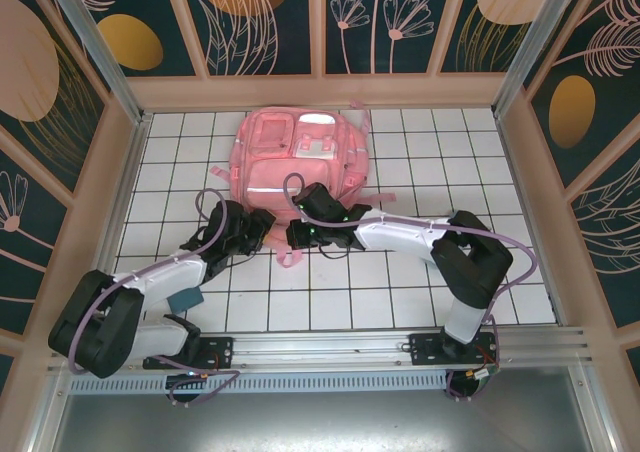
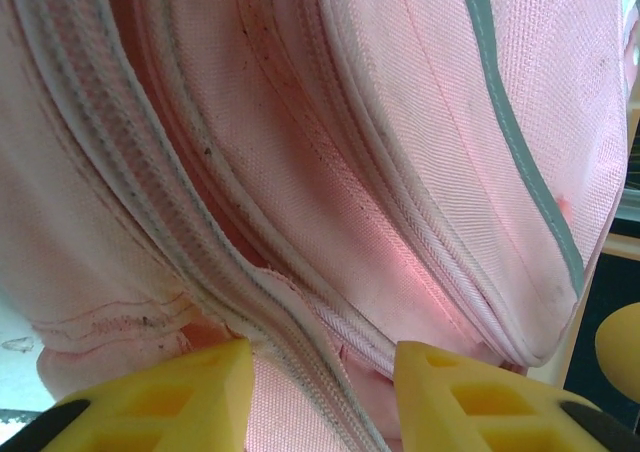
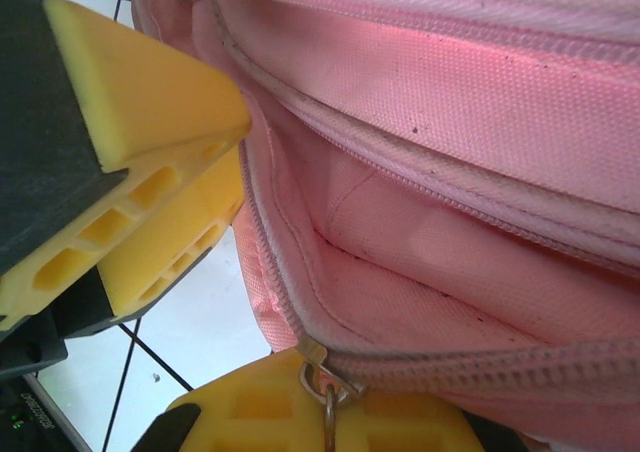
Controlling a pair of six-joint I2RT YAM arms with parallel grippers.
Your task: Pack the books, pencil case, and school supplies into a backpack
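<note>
left gripper (image 2: 322, 402): jaws partway open, set astride a zipper seam of the backpack (image 1: 300, 152). Pink fabric fills the gap, with no clear pinch on it.
right gripper (image 3: 325, 424): closed tight on the zipper pull (image 3: 325, 397), with the metal ring pinched between its yellow fingertips.
backpack: pink, lying flat on the white tiled tabletop (image 1: 450, 172), just ahead of both grippers, which sit at its near edge.
open pocket: the zip is parted directly ahead of the right gripper, and pink lining shows inside.
gripper spacing: the two are just beside each other; from the right wrist, the left gripper's yellow fingers sit up and to the left of the right gripper.
pencil case (image 1: 185, 297): teal, on the tabletop well behind the left gripper, partly under that arm and apart from the backpack.
</note>
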